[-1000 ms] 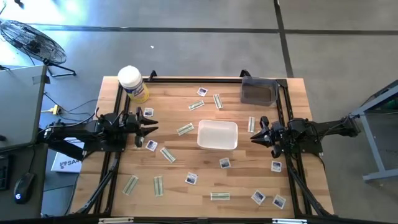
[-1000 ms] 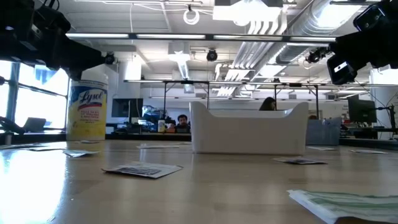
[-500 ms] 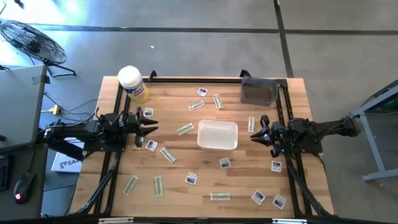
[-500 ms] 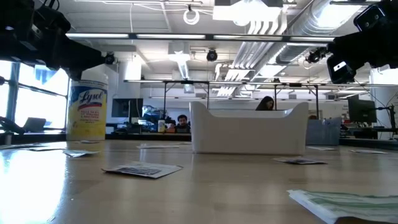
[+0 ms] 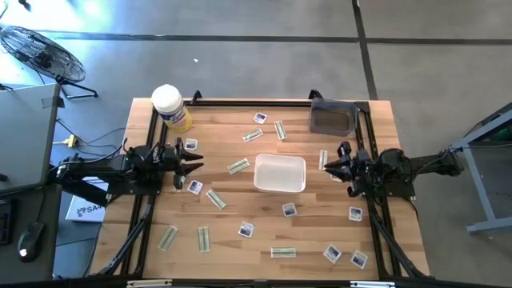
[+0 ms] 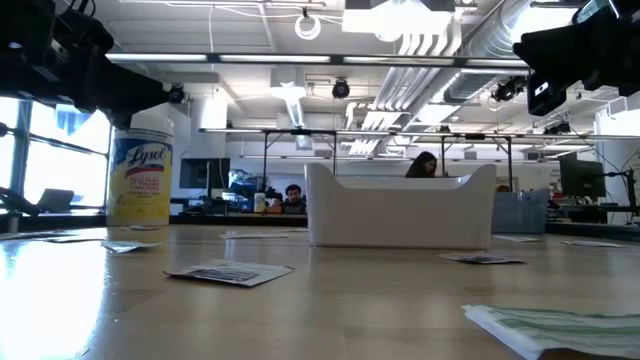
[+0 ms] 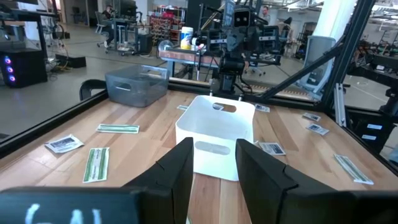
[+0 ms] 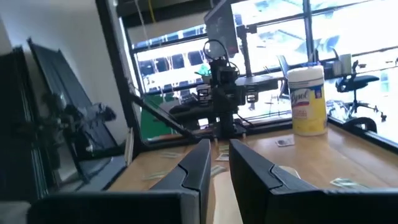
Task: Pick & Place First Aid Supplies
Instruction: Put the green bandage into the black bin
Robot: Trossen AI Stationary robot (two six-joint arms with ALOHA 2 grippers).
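The first aid supplies lie flat all over the wooden table: several white square packets, such as one (image 5: pixel 246 230), and several pale greenish strips, such as one (image 5: pixel 238 166). A white tray (image 5: pixel 280 159) stands mid-table and holds nothing that I can see. My left gripper (image 5: pixel 196 166) hovers level at the table's left side, open, facing the tray (image 7: pixel 216 118). My right gripper (image 5: pixel 330 166) hovers at the right side, tipped slightly up. Its fingers (image 8: pixel 199 165) stand a narrow gap apart with nothing between them.
A yellow canister with a white lid (image 5: pixel 170 107) stands at the far left corner. A dark grey bin (image 5: pixel 333 118) sits at the far right. A black frame rail (image 5: pixel 240 102) borders the table. People sit in the room beyond.
My right gripper has tipped its fingers upward, risen a little and swung slightly toward the far edge. No packet has moved.
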